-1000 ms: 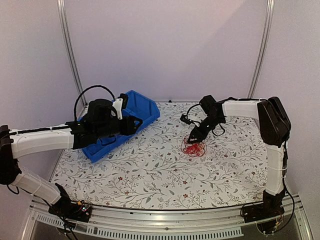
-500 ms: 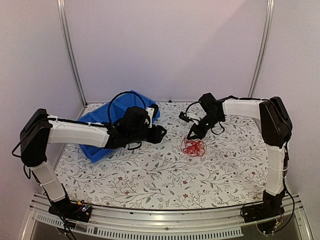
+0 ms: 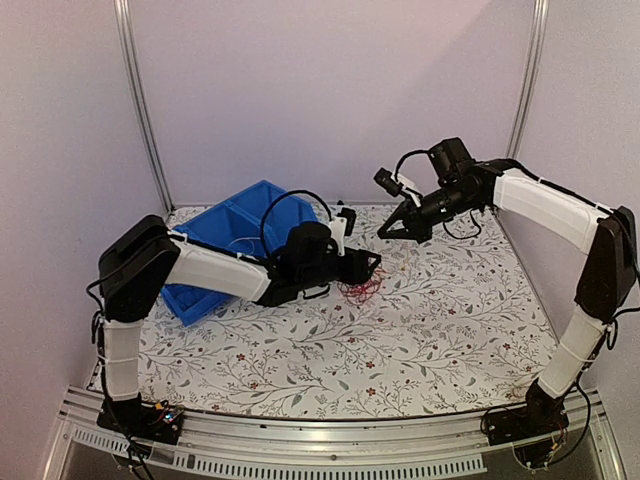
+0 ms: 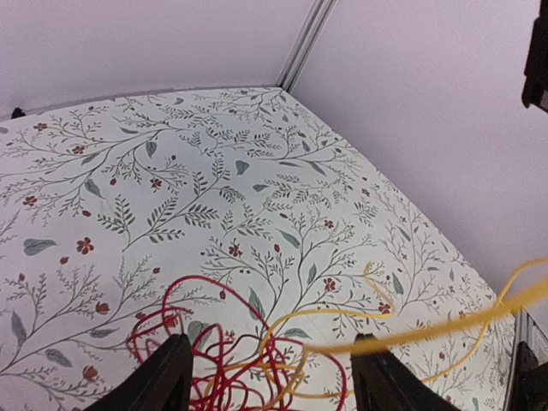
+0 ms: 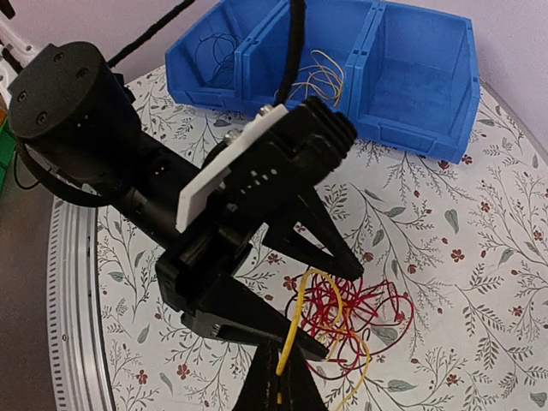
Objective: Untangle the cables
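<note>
- Here, the left gripper (image 4: 272, 360) reaches low over the middle of the table (image 3: 450, 320). Its jaws are spread wide, with one finger on each side of the red cable (image 5: 360, 317) bundle lying there.
- The right gripper (image 5: 278, 370) hangs raised over the far part of the table. Its jaws are pinched tight on a yellow cable (image 5: 292, 336) that runs taut up out of the red loops.
- The blue bin (image 5: 411, 137) sits at the far left corner, near the bundle, with yellow wires (image 5: 315, 79) and a dark wire (image 5: 216, 50) inside.
- Bare tabletop lies open to the right of the bundle and on its near side, out to both edges.
</note>
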`<state>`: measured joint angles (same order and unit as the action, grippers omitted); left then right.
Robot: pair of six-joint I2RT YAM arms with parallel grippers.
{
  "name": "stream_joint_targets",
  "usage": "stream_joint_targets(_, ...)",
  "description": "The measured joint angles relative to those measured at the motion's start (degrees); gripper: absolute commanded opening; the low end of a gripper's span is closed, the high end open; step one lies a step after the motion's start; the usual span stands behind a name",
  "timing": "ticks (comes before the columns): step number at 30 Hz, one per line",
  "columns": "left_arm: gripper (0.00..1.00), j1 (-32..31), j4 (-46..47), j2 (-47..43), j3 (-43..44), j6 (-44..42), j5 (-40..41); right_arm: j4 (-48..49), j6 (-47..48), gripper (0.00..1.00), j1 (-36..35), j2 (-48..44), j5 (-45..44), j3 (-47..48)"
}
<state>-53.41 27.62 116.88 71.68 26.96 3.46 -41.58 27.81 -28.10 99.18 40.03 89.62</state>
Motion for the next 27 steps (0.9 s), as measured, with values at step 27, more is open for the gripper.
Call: stream_joint_targets(27, 0.55, 0.68, 2.10, 26.12, 20.63, 9.64, -7.39, -2.56, 6.95, 0.00, 4.74, -23.43, 2.34, 30.10)
